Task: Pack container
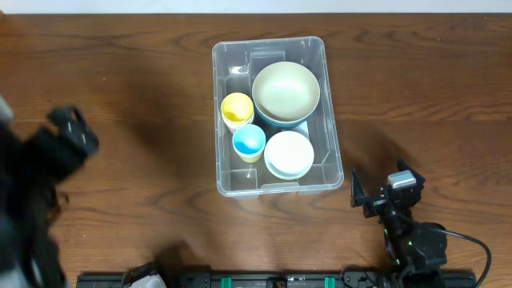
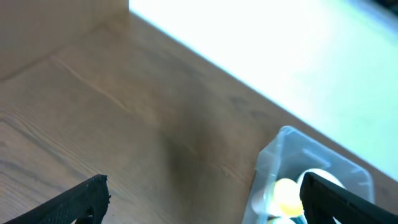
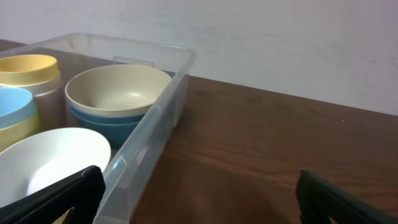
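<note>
The clear rectangular container (image 1: 228, 182) stands at the table's middle. Inside it are a cream bowl stacked in a blue bowl (image 1: 286, 90), a white bowl (image 1: 289, 154), a yellow cup (image 1: 237, 109) and a blue cup (image 1: 249, 142). My left gripper (image 1: 72, 136) is at the far left, away from the container, open and empty. My right gripper (image 1: 384, 192) is open and empty just right of the container's near corner. The left wrist view shows the container's end (image 2: 273, 162) ahead on the right. The right wrist view shows its side wall (image 3: 149, 134) and the bowls (image 3: 118, 93).
The brown wooden table (image 1: 120, 88) surrounds the container. A black rail (image 1: 264, 280) runs along the near edge. A pale wall (image 3: 280, 43) lies behind the table's far edge in the right wrist view.
</note>
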